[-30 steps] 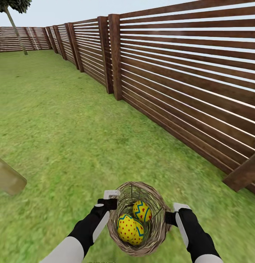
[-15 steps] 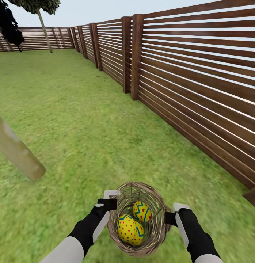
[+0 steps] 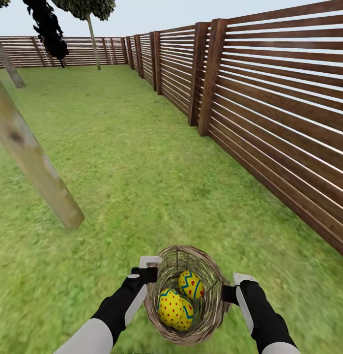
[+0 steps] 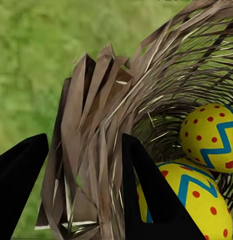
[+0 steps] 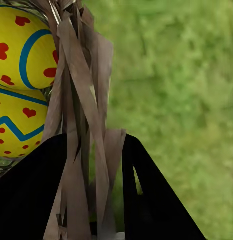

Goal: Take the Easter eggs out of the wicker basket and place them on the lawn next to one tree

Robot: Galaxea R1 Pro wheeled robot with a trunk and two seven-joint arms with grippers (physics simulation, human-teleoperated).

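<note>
Between both tools, each clamping its rim, one wicker basket [image 3: 186,295]; three Easter eggs [image 3: 175,309] visible.

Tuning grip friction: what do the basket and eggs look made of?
Basket: brown woven wicker, matte, judging by the flat interlaced strips and open gaps in its wall. Eggs: smooth, hard-looking, painted yellow with blue zigzags and red dots; actual material can't be told.
</note>
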